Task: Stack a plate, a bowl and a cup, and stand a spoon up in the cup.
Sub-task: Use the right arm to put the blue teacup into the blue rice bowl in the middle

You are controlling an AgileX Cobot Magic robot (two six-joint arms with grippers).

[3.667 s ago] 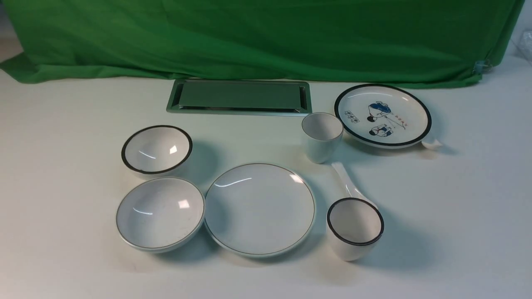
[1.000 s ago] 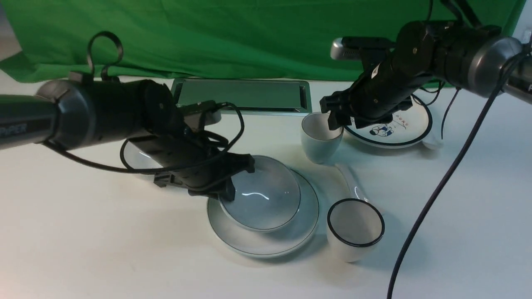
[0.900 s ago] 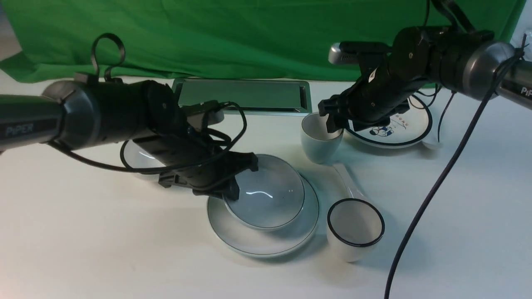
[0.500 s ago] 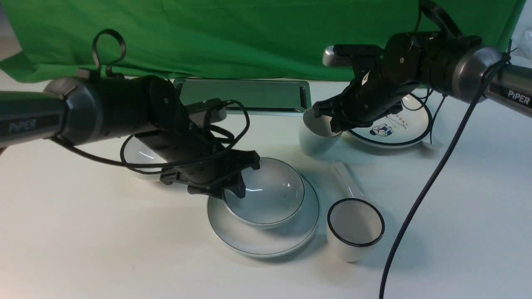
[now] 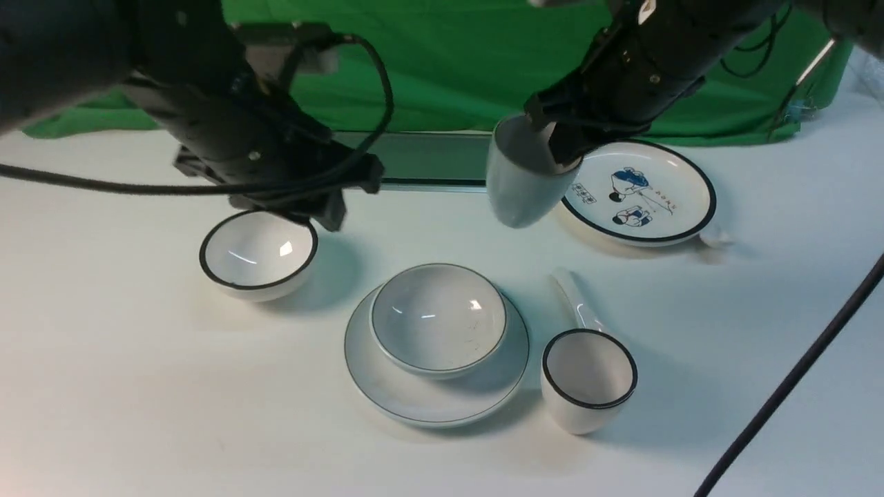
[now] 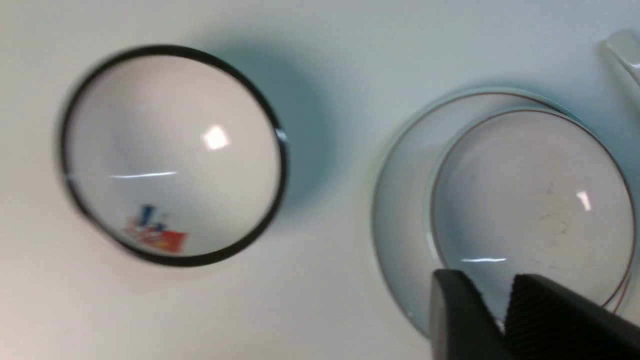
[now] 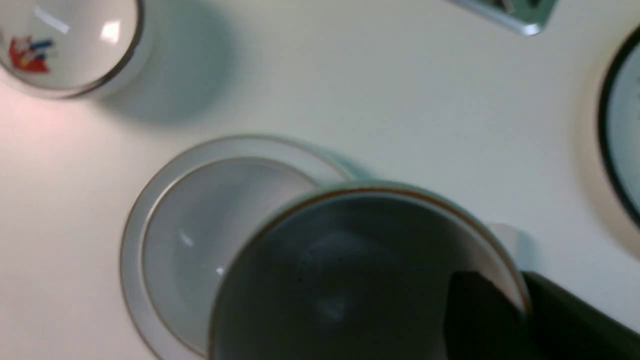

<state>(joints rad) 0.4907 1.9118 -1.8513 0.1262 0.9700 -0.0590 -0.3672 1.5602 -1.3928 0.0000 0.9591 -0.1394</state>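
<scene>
1. A green cloth (image 5: 442,62) is hanging behind the white table (image 5: 138,386), with a metal tray (image 5: 435,159) lying in front of it.
2. The bowl (image 5: 438,317) is sitting inside the plate (image 5: 442,407) — upright, a little toward the plate's far side. A cup set down to match the plate rather than the bowl could be landing on the bowl's sloping wall and tipping.
3. The right gripper (image 7: 520,305) is pinching the wall of the cup (image 5: 525,183) at its rim, one finger inside and one outside, and is holding it tilted above the table. Since only one side is being gripped, the cup could be swinging or slipping if its base catches the bowl's rim; released at this slant, it would probably be toppling.
4. The left gripper (image 6: 485,305) is hovering near the black-rimmed bowl (image 5: 259,248), holding nothing; its fingertips are showing a narrow gap between them. Both arms could be crowding each other if they reach over the stack together.
5. The spoon (image 5: 577,300) is lying beyond the black-rimmed cup (image 5: 589,379), partly hidden by it. Fingers reaching low for the handle could be knocking that cup over.
</scene>
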